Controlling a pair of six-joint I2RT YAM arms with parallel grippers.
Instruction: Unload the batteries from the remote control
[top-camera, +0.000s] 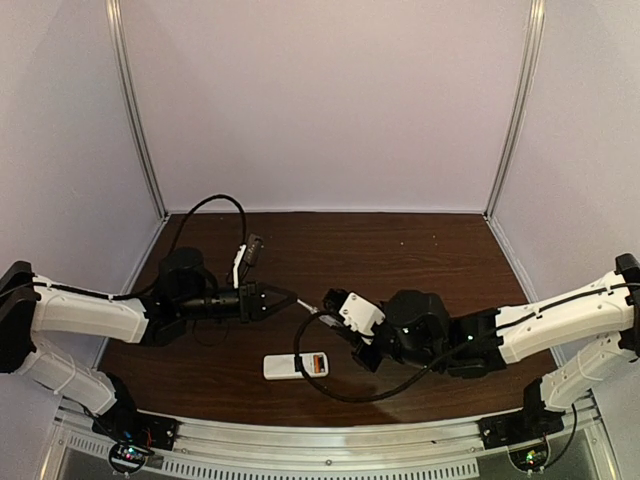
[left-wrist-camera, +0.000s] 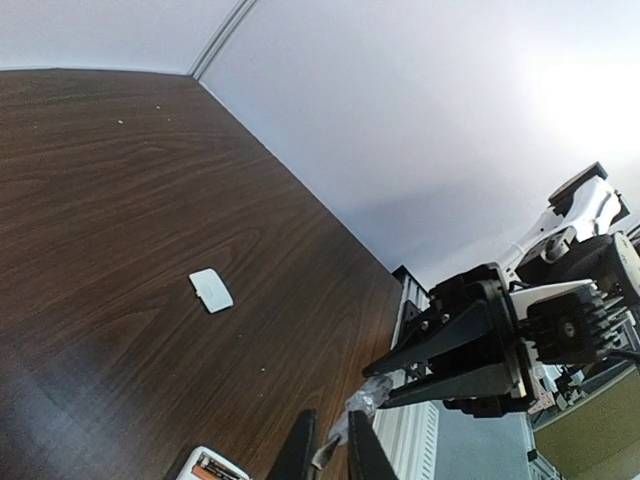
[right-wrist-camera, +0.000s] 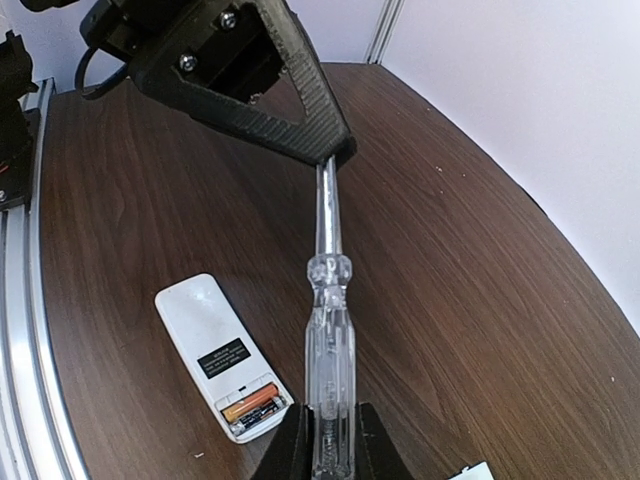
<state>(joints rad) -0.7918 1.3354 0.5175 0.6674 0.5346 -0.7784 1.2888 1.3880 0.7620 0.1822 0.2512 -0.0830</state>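
From where I sit, the top camera is high behind both bases, looking down and forward over the whole table (top-camera: 420, 250) from far off. The left wrist camera rides behind its own jaws, low and tilted, facing the right gripper (left-wrist-camera: 378, 390) just beyond their tips. The right wrist camera looks steeply down past its jaws, close in, at the left gripper (right-wrist-camera: 335, 153) ahead. All three views share the screwdriver (right-wrist-camera: 330, 340) spanning both sets of jaws, and the remote control (right-wrist-camera: 215, 350) beneath.
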